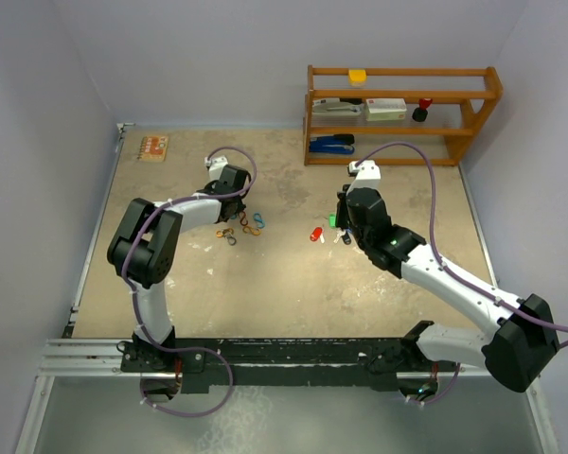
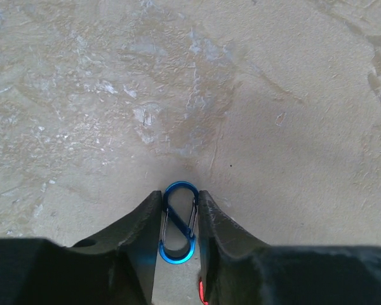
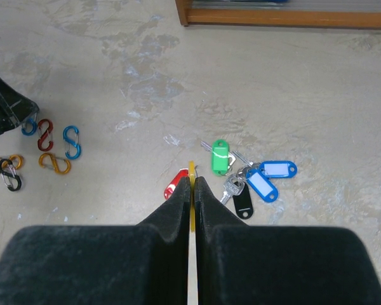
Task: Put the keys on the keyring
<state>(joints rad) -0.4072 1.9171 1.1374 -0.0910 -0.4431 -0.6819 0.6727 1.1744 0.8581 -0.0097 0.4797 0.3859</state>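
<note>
Claw, right (image 3: 192, 181): clenched on yellow tag (image 3: 192, 168), edge-on, axis 12–6.
Keys (image 3: 232, 187): loose on tabletop (image 3: 317, 95), 1 o'clock off that claw; your right arm is nearer.
Claw, left (image 2: 180, 198): flanks blue clip (image 2: 179, 229), axis 12–6; gripped or not, you cannot tell.

Blue clip (image 2: 178, 222) between my left fingers (image 2: 140, 222), which are black. Yellow tag (image 3: 192, 184) in my right fingers (image 3: 174, 210), also black. Just ahead of them: red tag (image 3: 175, 183), green tag (image 3: 220, 157), black tag (image 3: 242, 198), blue tags (image 3: 270, 178). Further left: red clip (image 3: 45, 135), orange clips (image 3: 54, 163), black clip (image 3: 9, 176). Table (image 3: 305, 95) mottled beige.
</note>
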